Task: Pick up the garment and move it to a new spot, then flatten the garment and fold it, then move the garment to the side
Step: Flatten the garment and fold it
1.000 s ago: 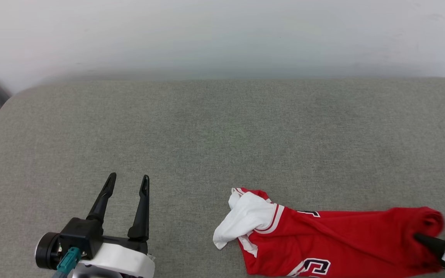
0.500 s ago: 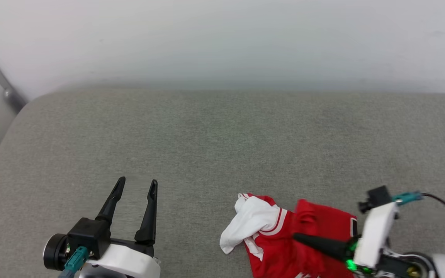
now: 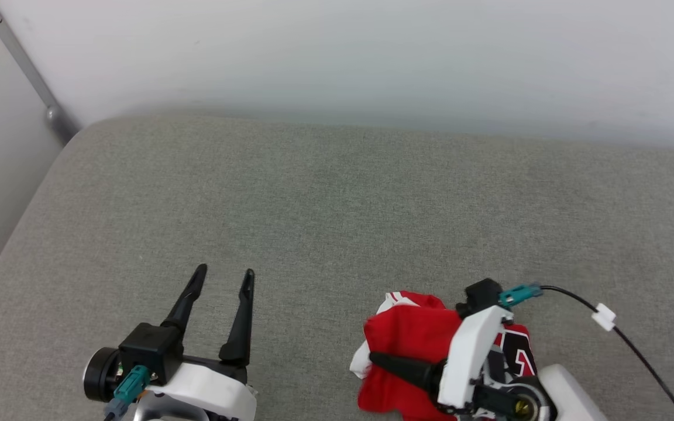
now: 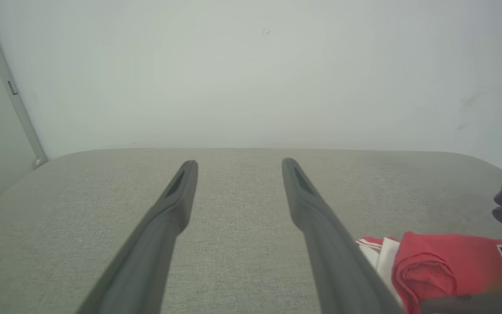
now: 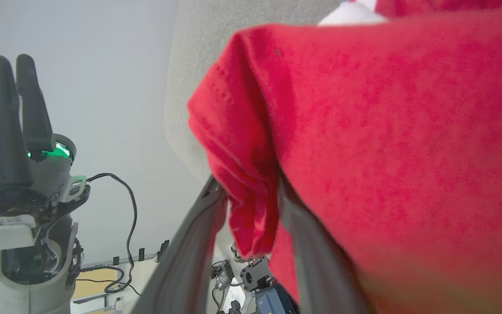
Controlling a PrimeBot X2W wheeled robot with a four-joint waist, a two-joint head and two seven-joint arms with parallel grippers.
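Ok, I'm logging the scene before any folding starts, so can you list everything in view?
garment: one, red with white trim, bunched on the cushion at the near right
cushion: one, grey, under everything
wall: one, white, behind the cushion
pole: one, grey metal, slanting at the far left
cable: one, black with a white clip, trailing right from the right wrist
left gripper: one, black fingers, open, over bare cushion at the near left
right gripper: one, dark fingers apart, a fold of the garment between them
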